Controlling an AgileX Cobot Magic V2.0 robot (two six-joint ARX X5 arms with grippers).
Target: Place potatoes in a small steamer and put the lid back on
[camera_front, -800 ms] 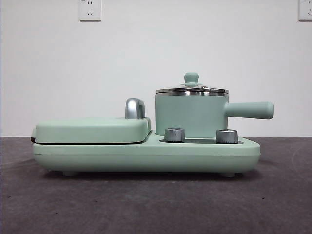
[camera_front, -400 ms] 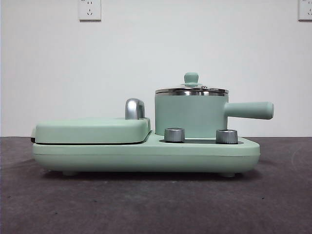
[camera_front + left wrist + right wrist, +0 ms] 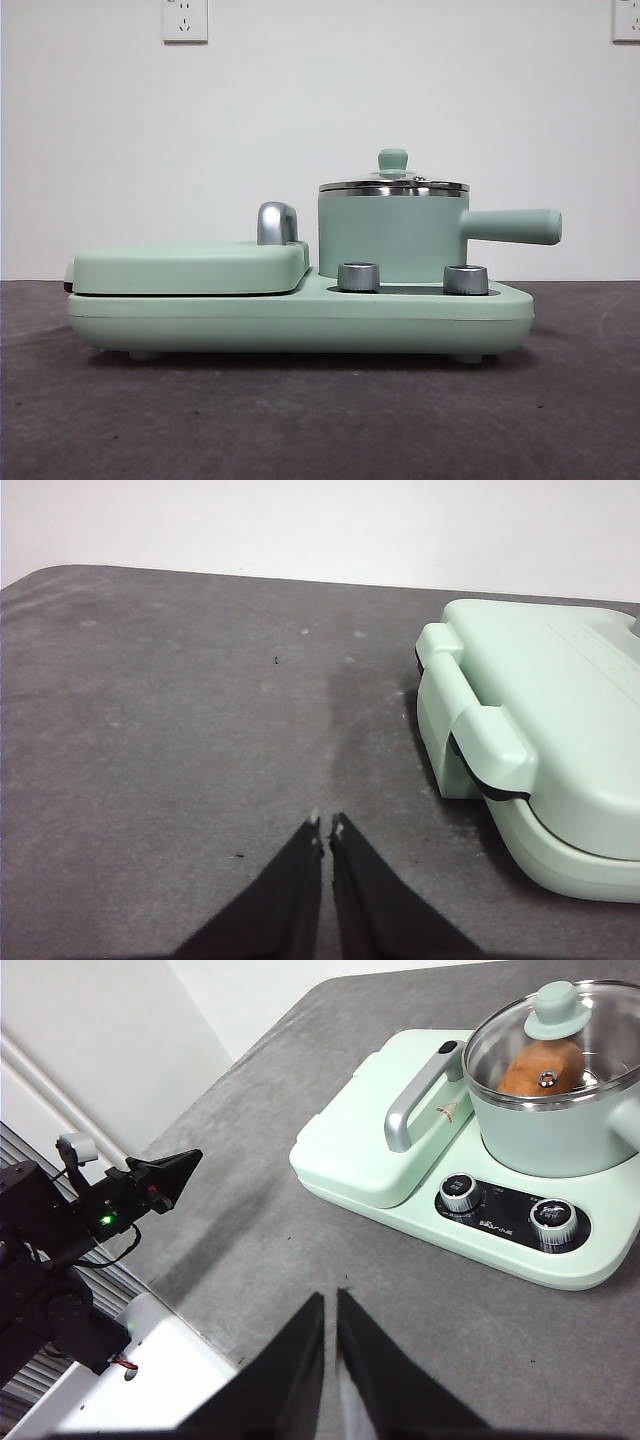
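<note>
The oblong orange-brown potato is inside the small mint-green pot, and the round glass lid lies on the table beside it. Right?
Not quite. The oblong orange-brown potato is inside the small mint-green pot, but the round glass lid sits on the pot, as the right wrist view shows.

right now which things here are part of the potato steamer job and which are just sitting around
Part of the job:
- potato, inside the steamer
- small steamer
- lid, on the steamer

Just there:
- closed griddle section with chrome handle
- two control knobs
- wall sockets
</note>
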